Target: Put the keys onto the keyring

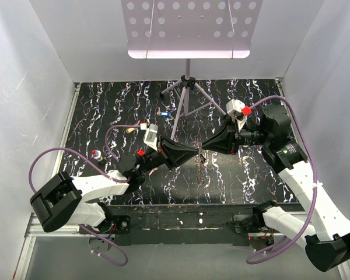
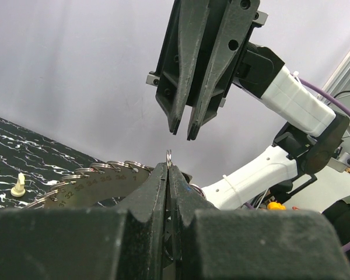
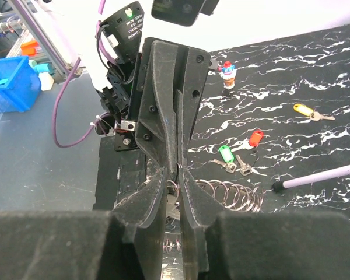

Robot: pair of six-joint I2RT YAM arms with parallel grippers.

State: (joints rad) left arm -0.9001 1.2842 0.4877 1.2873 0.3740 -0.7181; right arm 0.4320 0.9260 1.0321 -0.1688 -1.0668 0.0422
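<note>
Left black gripper (image 2: 168, 170) clenches a thin wire loop (image 2: 170, 155) on the toothed silvery metal keyring (image 2: 96, 178), likely light, stiff and slippery, best pinched at its rim.

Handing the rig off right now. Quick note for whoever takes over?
Left gripper: shut on a small loop, apparently one of those along the rim of the keyring.
Right gripper: jaws a slit apart, nothing visible between them, poised tip to tip just above that loop.
Keys: green-tagged key, red-tagged key and yellow-tagged key lie loose on the table.
Done: keyring gripped; no key seen on it.
Left: fetch each key and thread it on.
</note>
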